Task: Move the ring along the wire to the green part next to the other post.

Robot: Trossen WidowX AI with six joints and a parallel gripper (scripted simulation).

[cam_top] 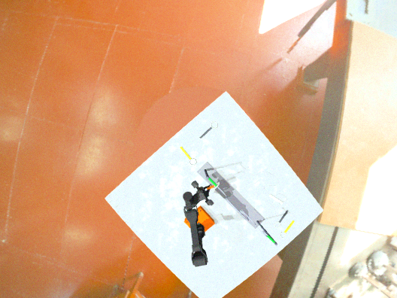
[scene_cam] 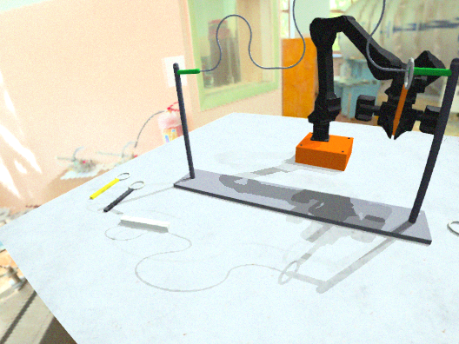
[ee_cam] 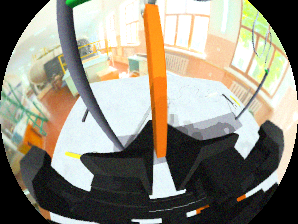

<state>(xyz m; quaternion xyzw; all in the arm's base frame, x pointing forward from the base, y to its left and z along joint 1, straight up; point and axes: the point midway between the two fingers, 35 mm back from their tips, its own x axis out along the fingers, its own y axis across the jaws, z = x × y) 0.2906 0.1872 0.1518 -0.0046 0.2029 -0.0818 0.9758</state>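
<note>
The orange handle [cam_top: 210, 187] [scene_cam: 400, 109] [ee_cam: 158, 65] is held by my gripper [cam_top: 208, 189] [scene_cam: 395, 126] [ee_cam: 154, 122], shut on its lower part. The handle points up, slightly tilted. The ring [scene_cam: 409, 78] at its top is seen nearly edge-on in the exterior view. It appears to be around the wire where the thin grey part [scene_cam: 388, 69] meets the green part [cam_top: 213, 182] [scene_cam: 432, 71] by the right post [scene_cam: 435, 143] [ee_cam: 75, 60]. Whether it touches the wire cannot be told. The other green part [cam_top: 271, 239] [scene_cam: 189, 71] is by the left post [scene_cam: 184, 122].
The grey wire has tall bends [scene_cam: 234, 16] between the posts. The posts stand on a grey base board [scene_cam: 204, 180]. An orange block [cam_top: 204, 216] [scene_cam: 323, 156] is under the arm. A yellow-handled ring [scene_cam: 103, 188], a black-handled ring [scene_cam: 117, 201] and a white bar [scene_cam: 144, 223] lie on the table.
</note>
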